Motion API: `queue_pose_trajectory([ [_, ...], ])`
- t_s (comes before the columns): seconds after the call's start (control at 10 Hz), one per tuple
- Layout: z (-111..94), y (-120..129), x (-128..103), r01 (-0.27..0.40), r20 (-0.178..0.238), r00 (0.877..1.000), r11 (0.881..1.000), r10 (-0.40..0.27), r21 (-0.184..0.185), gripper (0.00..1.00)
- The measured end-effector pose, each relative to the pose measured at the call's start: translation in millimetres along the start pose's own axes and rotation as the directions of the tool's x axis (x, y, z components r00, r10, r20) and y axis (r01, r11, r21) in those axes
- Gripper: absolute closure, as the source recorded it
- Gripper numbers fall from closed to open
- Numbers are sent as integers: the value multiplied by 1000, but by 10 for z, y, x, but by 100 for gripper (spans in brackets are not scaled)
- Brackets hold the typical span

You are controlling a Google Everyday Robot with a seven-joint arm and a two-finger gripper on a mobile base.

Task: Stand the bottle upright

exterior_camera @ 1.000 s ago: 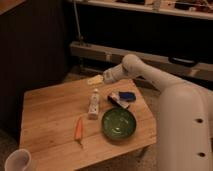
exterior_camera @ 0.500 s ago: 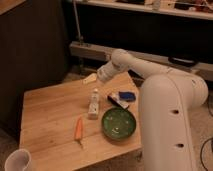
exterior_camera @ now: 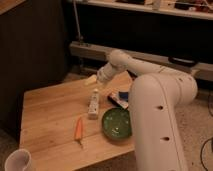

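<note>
Gripper (exterior_camera: 91, 80) over table's (exterior_camera: 50, 110) far edge, bottle (exterior_camera: 93, 106) near, toward camera

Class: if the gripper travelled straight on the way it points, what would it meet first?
Probably only the wooden table. The gripper, near the table's far edge, points mostly down and somewhat left; the bottle lies nearer us, seemingly off that line.
</note>
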Motion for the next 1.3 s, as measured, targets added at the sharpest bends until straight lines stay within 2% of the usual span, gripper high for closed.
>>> queue_pose_trajectory([
  [0.1, 40, -43, -16, -10, -18, 1000, 1000, 10, 1, 20],
  [0.3, 120, -77, -36, -21, -46, 999, 999, 20, -26, 20],
  [0.5, 185, -132, -12, -27, -80, 997, 996, 20, -86, 20],
  [0.7, 240, -146, -24, -25, -98, 995, 985, 8, -169, 20],
  [0.8, 246, -156, -25, -23, -98, 995, 983, 5, -184, 20],
  [1.0, 280, -106, -4, 0, -90, 996, 981, -18, -196, 20],
  [1.3, 322, -89, 11, 27, -77, 996, 987, -40, -156, 20],
])
